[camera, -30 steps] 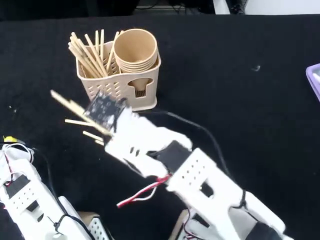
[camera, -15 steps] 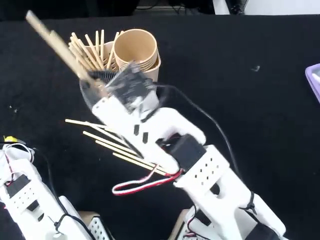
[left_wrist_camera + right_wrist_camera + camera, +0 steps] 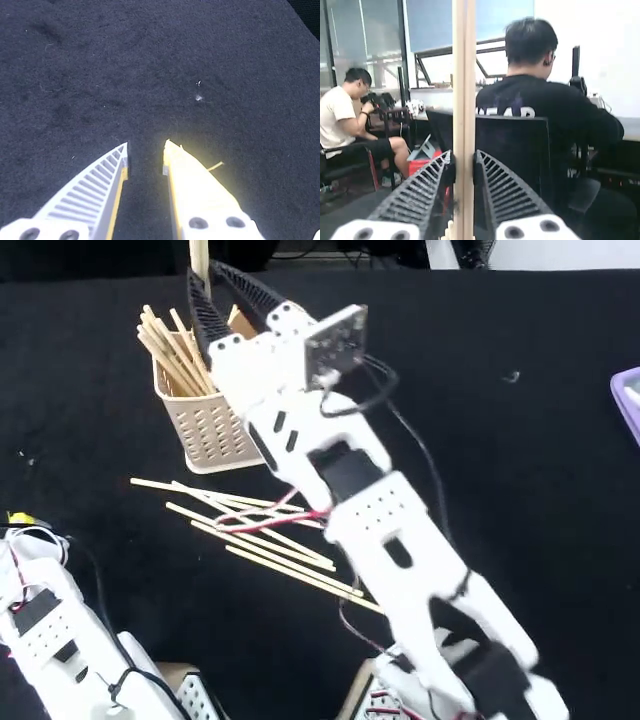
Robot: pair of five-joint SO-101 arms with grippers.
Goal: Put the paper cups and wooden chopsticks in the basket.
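The black bench (image 3: 520,440) is crossed by the right arm (image 3: 380,530), which is raised high at the beige slotted basket (image 3: 205,425). The left claw (image 3: 145,150) is held slightly parted over bare bench, with nothing between its jaws. The right claw (image 3: 463,157) is closed on the held chopsticks (image 3: 464,75), which are carried upright, over or just behind the basket; which cannot be told.

For this step to be done well, the sticks should probably be lined up with the compartment where the bundle (image 3: 170,345) is stood. Release is best delayed until the lower ends are inside the rim, so that a bounce-out is avoided.

The loose chopsticks (image 3: 250,535) are seen scattered on the bench in front of the basket, so the task is judged unfinished. The held sticks are seen as pale, straight wood, pressed side by side.
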